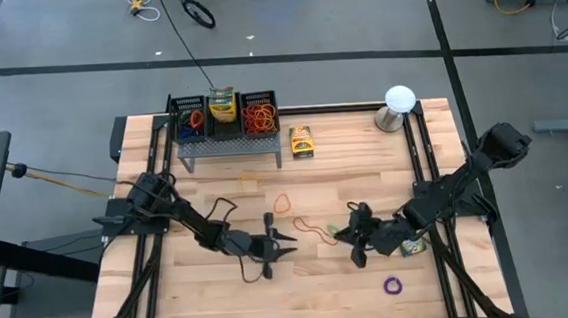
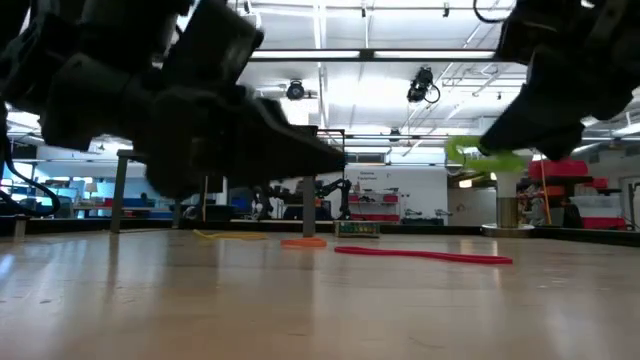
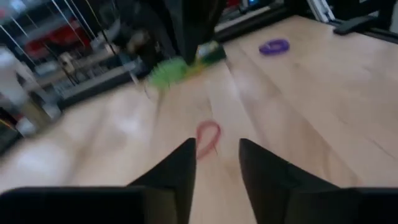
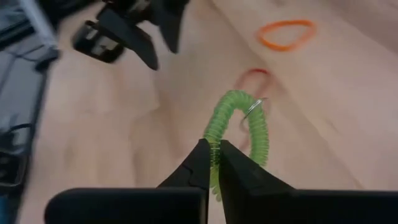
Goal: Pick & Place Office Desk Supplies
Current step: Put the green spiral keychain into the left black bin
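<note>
My right gripper (image 4: 212, 144) is shut on a green spiral coil loop (image 4: 239, 124) with a small metal ring; in the low view the coil (image 2: 485, 158) hangs above the tabletop. My left gripper (image 3: 216, 144) stands open just above the table, its fingertips short of a red rubber band (image 3: 208, 137) that lies flat on the wood. In the high view the two grippers face each other near the table's middle, left (image 1: 285, 241) and right (image 1: 347, 233), with the red band (image 1: 314, 227) between them. An orange band (image 1: 282, 202) lies farther back. My right gripper pinches one side of the green coil's loop (image 4: 216, 149) between its two fingertips. The fingers slant down from the table's right side. The loop sticks out beyond the fingertips and is lifted clear of the table.
A black mesh organizer (image 1: 226, 118) holding bands and a crayon box stands at the far edge, with a yellow crayon box (image 1: 302, 142) beside it. A white ball on a metal base (image 1: 399, 106) sits far right. A purple band (image 1: 393, 286) lies near the front.
</note>
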Tool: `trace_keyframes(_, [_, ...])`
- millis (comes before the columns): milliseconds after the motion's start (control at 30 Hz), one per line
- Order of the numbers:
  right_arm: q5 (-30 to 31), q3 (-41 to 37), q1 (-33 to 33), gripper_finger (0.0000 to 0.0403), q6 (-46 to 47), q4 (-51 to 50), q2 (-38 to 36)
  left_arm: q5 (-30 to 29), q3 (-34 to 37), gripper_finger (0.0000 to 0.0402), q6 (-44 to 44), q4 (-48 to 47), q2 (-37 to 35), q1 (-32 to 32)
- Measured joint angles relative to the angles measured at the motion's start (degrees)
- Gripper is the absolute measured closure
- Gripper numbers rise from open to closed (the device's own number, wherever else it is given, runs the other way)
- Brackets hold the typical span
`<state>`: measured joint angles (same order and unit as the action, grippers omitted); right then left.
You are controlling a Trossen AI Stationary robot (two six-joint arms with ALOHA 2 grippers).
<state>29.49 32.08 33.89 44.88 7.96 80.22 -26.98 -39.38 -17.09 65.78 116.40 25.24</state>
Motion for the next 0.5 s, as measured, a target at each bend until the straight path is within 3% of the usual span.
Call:
trace_keyframes(200, [-6.49,0.02,0.00,0.0380,-7.01,9.92,4.39,-2.56,-5.87,0.0215,-7.60,-3.02,0.00,0.61])
trace_keyframes(367, [-11.21,0.02,0.00,0.0379,-12.52,19.82,8.62,3.21,-10.38,0.0177,-8.60,-11.22,-0.02,0.26])
trace_keyframes(500, [-11.64,0.09,0.00,0.0379,-13.96,22.36,9.75,6.26,-13.16,0.0172,-8.52,-16.78,-0.02,0.28])
